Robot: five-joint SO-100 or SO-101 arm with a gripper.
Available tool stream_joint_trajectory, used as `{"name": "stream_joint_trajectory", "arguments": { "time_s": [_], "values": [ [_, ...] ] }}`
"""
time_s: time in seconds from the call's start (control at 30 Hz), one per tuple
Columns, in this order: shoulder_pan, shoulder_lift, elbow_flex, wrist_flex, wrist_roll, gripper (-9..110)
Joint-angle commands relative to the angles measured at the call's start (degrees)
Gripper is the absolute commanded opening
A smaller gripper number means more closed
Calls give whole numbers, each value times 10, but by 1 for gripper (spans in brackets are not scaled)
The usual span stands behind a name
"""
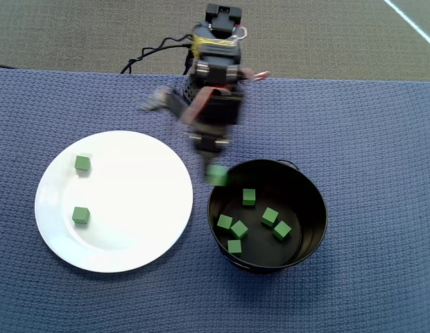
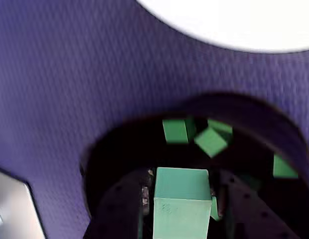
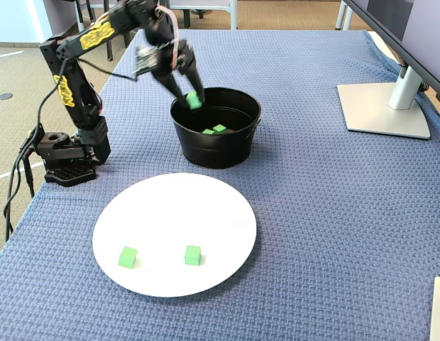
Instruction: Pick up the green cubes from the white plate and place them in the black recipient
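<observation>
My gripper [image 1: 216, 173] is shut on a green cube [image 1: 217, 175], holding it over the left rim of the black recipient [image 1: 312, 239] in the overhead view. In the wrist view the held cube [image 2: 180, 201] sits between my dark fingers [image 2: 122, 209], above the pot's opening [image 2: 102, 149]. Several green cubes [image 1: 240, 229] lie on the pot's bottom. Two more cubes [image 1: 82, 163] [image 1: 80, 215] rest on the white plate [image 1: 132, 201]. The fixed view shows the held cube [image 3: 194, 101] at the pot's far-left rim [image 3: 214, 153] and the two plate cubes [image 3: 128, 256] [image 3: 193, 255].
The blue woven cloth [image 1: 367, 125] covers the table. In the fixed view a monitor stand [image 3: 385, 108] sits at the far right, and the arm's base [image 3: 67, 160] stands at the cloth's left edge. Cables [image 1: 149, 54] trail behind the arm.
</observation>
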State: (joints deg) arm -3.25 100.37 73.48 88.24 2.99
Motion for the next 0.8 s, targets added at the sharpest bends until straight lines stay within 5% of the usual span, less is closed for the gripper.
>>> {"name": "stream_joint_trajectory", "arguments": {
  "time_s": [0.0, 0.1, 0.23, 0.4, 0.57, 0.77],
  "values": [
    [-120, -17, 14, -38, 38, 0],
    [-159, -82, 18, -73, 57, 0],
    [-176, -107, 25, -100, 38, 35],
    [-143, -69, -8, -93, 55, 34],
    [4, -33, -143, 10, 46, 28],
    [194, -59, -151, 22, -95, 27]
  ]
}}
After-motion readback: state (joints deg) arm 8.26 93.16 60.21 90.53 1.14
